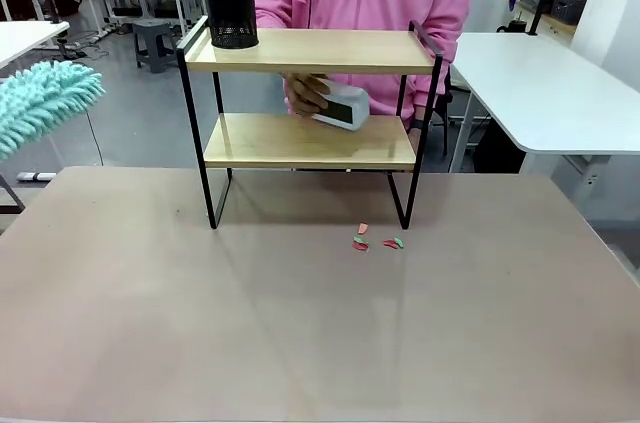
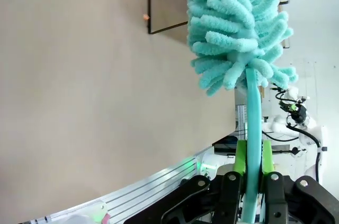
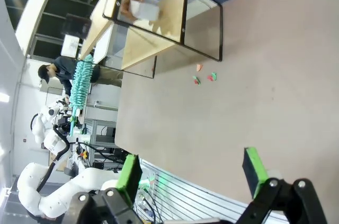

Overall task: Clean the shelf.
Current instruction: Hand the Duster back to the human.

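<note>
The shelf (image 1: 300, 53) stands at the table's far middle, two light wooden boards in a black frame; it also shows as the shelf (image 3: 159, 20) in the right wrist view. A black mesh cup (image 1: 230, 10) sits on its top board at the left. A person in pink holds a white box (image 1: 342, 107) over the lower board. My left gripper (image 2: 253, 168) is shut on the handle of a teal fluffy duster (image 2: 235, 28), whose head duster (image 1: 40, 98) hangs at the far left, apart from the shelf. My right gripper (image 3: 193, 173) is open above the table, holding nothing.
Small red and green scraps (image 1: 375, 240) lie on the beige table (image 1: 300, 343) just in front of the shelf's right legs. White tables (image 1: 545, 93) stand to the right and left behind. The near half of the table is bare.
</note>
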`<state>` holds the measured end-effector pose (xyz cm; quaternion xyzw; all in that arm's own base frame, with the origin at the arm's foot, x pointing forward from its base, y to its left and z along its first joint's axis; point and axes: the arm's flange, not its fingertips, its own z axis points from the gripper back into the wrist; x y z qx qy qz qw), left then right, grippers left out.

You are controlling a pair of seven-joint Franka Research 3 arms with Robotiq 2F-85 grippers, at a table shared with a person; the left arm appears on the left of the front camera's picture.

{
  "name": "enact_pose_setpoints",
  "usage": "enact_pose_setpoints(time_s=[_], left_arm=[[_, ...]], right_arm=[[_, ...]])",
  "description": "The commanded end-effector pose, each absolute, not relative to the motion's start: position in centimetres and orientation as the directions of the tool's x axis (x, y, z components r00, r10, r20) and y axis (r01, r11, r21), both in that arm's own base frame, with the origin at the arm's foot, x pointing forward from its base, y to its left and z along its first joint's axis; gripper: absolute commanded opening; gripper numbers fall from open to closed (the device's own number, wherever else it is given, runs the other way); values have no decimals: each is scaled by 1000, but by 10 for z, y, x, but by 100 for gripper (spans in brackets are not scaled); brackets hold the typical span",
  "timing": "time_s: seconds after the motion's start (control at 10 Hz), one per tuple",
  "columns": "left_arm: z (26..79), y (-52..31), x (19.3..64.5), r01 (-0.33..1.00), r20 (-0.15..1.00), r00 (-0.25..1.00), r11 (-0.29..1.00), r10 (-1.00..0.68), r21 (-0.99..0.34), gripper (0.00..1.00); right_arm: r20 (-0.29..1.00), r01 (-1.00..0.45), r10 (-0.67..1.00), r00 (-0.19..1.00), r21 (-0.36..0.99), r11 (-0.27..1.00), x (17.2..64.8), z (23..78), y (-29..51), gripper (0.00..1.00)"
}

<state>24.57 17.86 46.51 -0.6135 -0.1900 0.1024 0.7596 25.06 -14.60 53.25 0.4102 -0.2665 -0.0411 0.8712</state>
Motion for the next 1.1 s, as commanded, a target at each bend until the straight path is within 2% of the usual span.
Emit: enact_pose_setpoints(time_s=[0.0, 0.2, 0.3, 0.4, 0.6, 0.7, 0.8, 0.9, 1.0], left_arm=[[521, 184, 244, 323, 359, 841, 158, 405, -933, 12], [573, 182, 233, 505, 511, 757, 132, 407, -853, 12], [587, 174, 229, 570, 547, 772, 27, 322, -821, 12], [592, 159, 232, 579, 558, 801, -47, 216, -814, 12], [586, 112, 252, 484, 495, 866, -133, -73, -865, 12], [582, 91, 261, 423, 448, 861, -151, -241, -893, 12], [575, 72, 266, 350, 341, 824, -67, -453, -934, 12], [585, 88, 247, 462, 475, 877, -148, -68, -874, 12], [585, 88, 247, 462, 475, 877, -148, -68, -874, 12]], right_arm=[[551, -266, -284, 785, 713, 649, 265, 569, -146, 100], [618, -418, -224, 753, 713, 563, 288, 590, -103, 100], [602, -483, -148, 784, 743, 463, 295, 583, -67, 100], [568, -518, -13, 823, 758, 397, 297, 569, -29, 100], [581, -596, 133, 803, 786, 161, 276, 551, 29, 100], [602, -623, 158, 782, 764, 168, 262, 548, 28, 100], [568, -563, 70, 820, 780, 272, 279, 561, 25, 100], [568, -563, 70, 820, 780, 272, 279, 561, 25, 100], [568, -563, 70, 820, 780, 272, 279, 561, 25, 100]])
